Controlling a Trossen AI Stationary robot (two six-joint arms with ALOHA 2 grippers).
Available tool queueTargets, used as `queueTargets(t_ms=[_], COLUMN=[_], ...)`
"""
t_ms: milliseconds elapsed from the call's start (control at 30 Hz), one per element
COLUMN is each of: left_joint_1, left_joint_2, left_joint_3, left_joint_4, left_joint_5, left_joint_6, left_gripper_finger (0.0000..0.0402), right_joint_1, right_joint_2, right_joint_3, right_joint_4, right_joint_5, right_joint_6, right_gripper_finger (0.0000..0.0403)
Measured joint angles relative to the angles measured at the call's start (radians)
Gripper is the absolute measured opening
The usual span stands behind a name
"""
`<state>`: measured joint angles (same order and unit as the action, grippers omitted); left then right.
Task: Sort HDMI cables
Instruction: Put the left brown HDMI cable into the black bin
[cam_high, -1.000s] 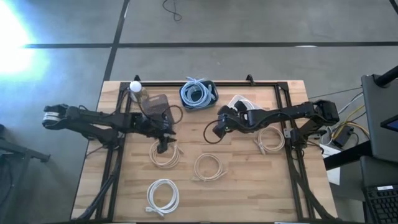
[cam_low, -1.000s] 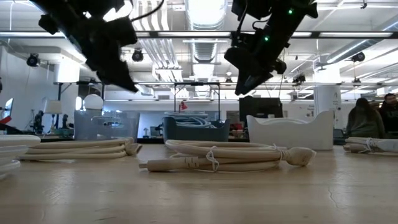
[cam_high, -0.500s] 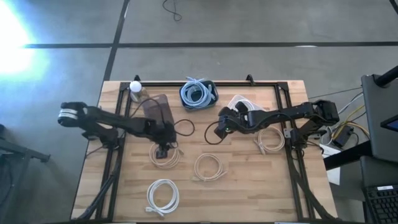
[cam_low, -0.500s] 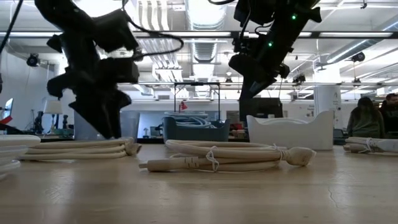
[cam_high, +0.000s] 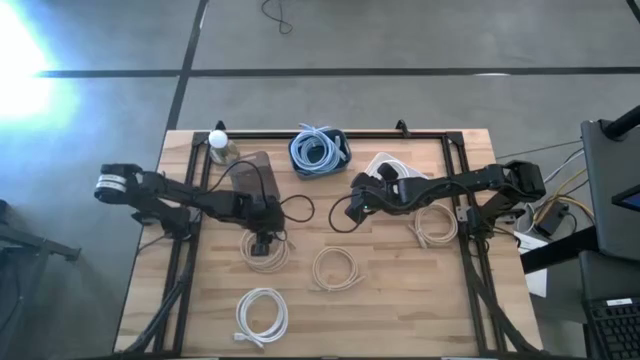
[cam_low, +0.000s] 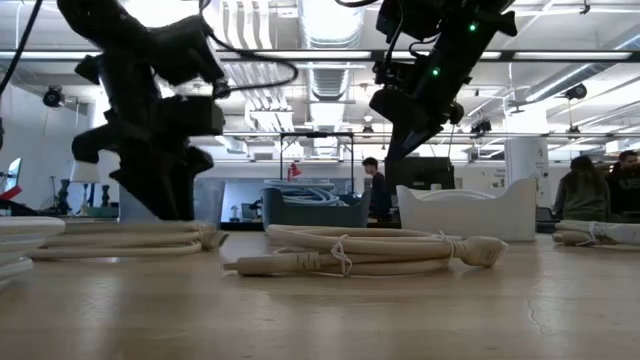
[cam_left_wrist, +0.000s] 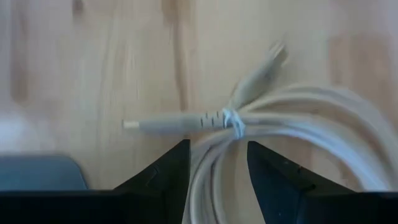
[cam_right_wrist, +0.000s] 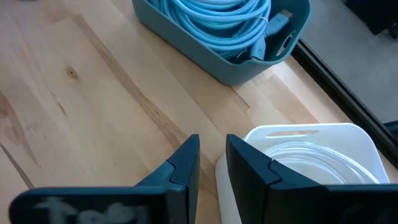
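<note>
A beige-tan HDMI cable coil lies flat on the wooden table's left half. My left gripper is down at it, open. In the left wrist view its fingertips stand on either side of the coil's strands, just short of the white tie. My right gripper hangs above the table's middle, its fingers a narrow gap apart with nothing between them. It is near the white bin. A blue bin holds light blue cables.
More coils lie loose: beige in the middle, white at the near left, beige at the right. A clear container and a white-capped bottle stand far left. People are in the room behind.
My left gripper has come down from well above the table to the beige coil at the left. It has shifted a little toward the near edge and rolled at the wrist as it sank. The coils have stayed where they lay.
</note>
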<state>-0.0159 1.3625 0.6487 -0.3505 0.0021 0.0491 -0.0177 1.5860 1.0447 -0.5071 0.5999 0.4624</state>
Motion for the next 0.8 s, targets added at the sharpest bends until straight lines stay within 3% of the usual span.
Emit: queueTargets(t_ms=[267,800], left_joint_1=[-0.008,-0.008], left_joint_2=[-0.024,0.132], left_joint_3=[-0.008,-0.012], left_joint_4=[0.01,0.055], left_joint_5=[-0.01,-0.029], left_joint_6=[0.138,0.161], left_gripper_finger=[0.0163,0.0157], right_joint_1=[0.0,0.0], right_joint_2=[0.0,0.0], right_joint_3=[0.0,-0.002], right_joint_4=[0.002,0.013], right_joint_5=[0.0,0.0], right_joint_6=[-0.003,-0.014], right_gripper_finger=[0.007,0.0068])
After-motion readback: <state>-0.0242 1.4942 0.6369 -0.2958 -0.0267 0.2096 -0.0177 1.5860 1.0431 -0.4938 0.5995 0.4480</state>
